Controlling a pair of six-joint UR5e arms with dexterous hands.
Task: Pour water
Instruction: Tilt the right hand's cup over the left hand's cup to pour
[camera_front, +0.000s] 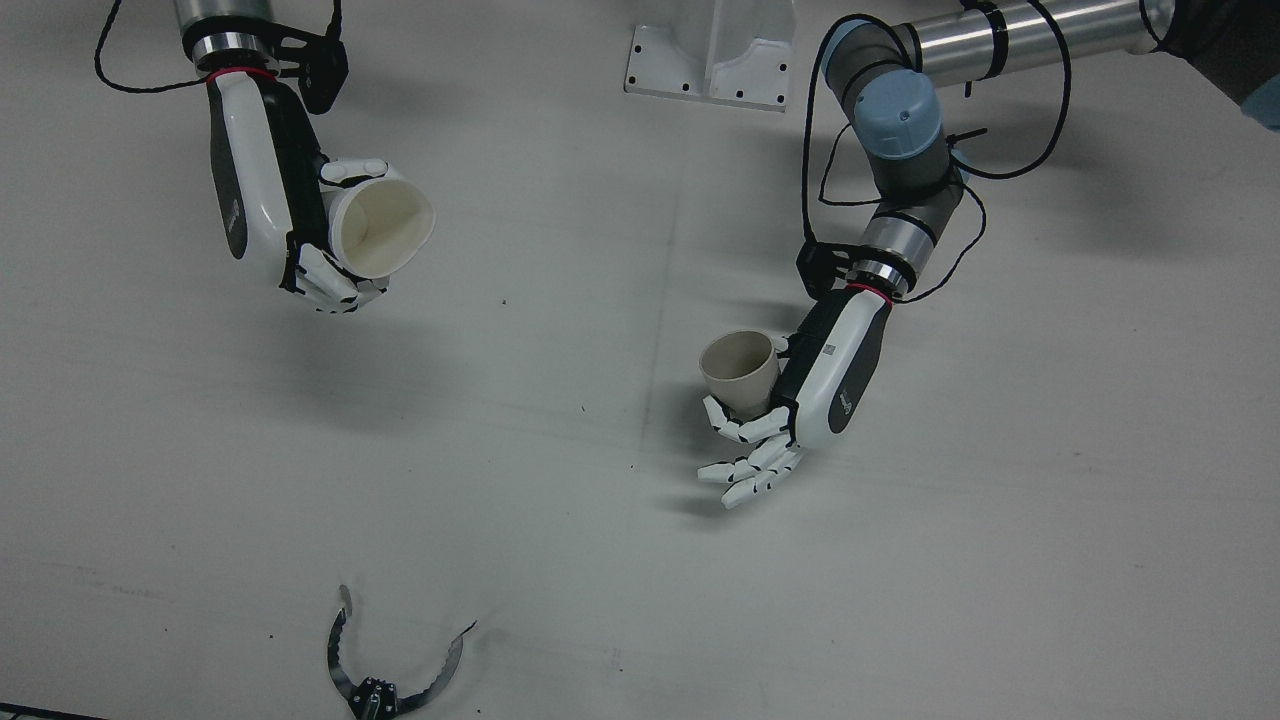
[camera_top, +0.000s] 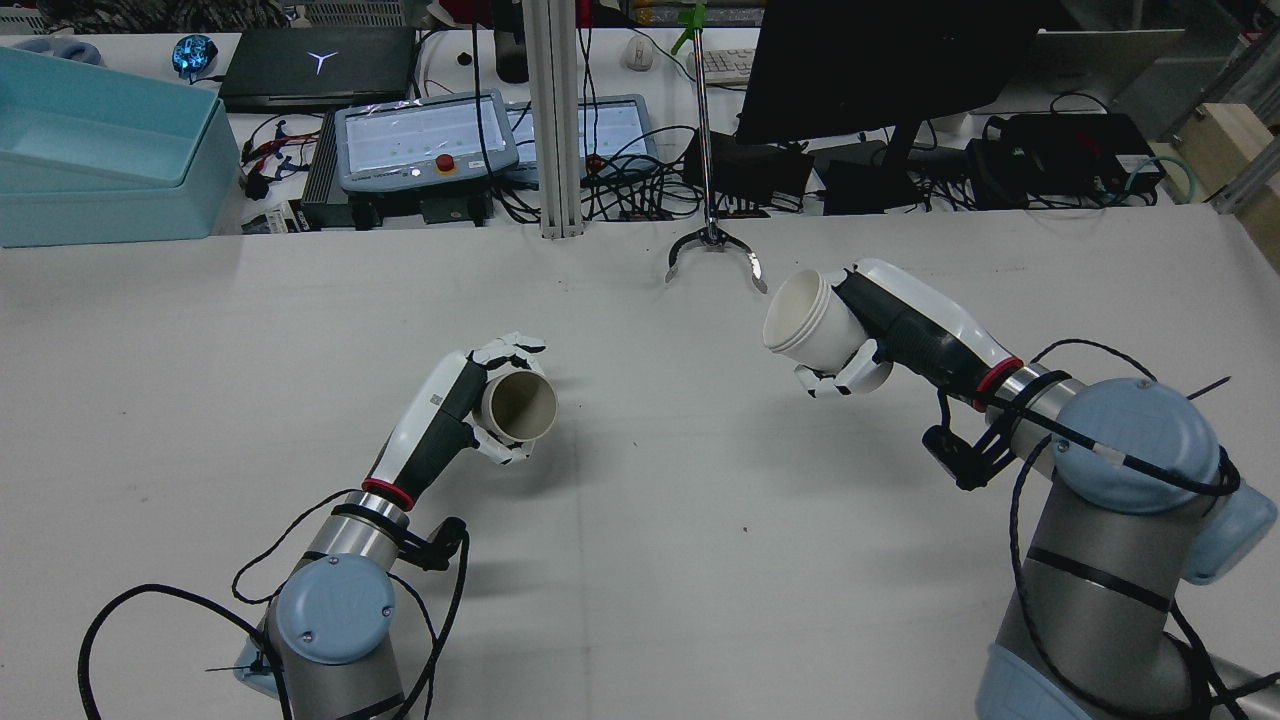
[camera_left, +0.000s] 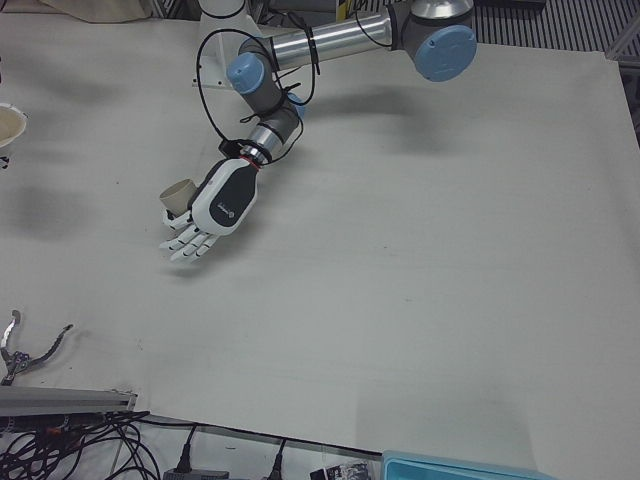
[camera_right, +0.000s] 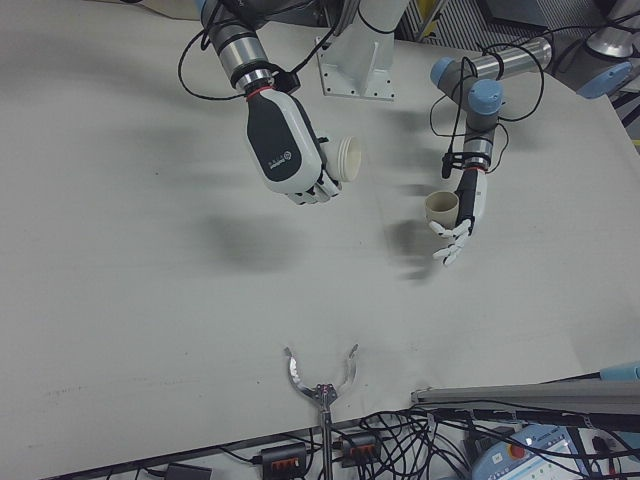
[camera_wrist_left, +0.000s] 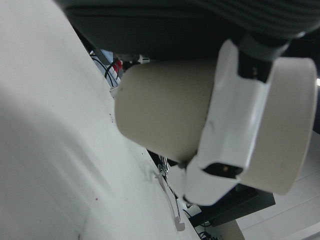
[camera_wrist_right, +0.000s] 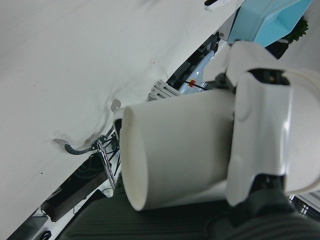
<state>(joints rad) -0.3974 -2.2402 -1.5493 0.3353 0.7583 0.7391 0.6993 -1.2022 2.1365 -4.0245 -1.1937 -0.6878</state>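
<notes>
My right hand (camera_front: 270, 200) is shut on a white paper cup (camera_front: 380, 228) and holds it above the table, tipped on its side with the mouth toward the table's middle. It also shows in the rear view (camera_top: 805, 315) and the right hand view (camera_wrist_right: 175, 150). My left hand (camera_front: 830, 370) is shut on a beige paper cup (camera_front: 740, 370), with some fingers (camera_front: 750, 470) stretched out below it. That cup (camera_top: 520, 408) is tilted, its mouth toward the robot. Both cups look empty inside. The two cups are well apart.
A metal claw of a grabber tool (camera_front: 375, 680) lies at the table's operator-side edge (camera_top: 712, 245). The arm pedestal base (camera_front: 710, 60) stands at the robot side. A light blue bin (camera_top: 100, 150), screens and cables sit beyond the table.
</notes>
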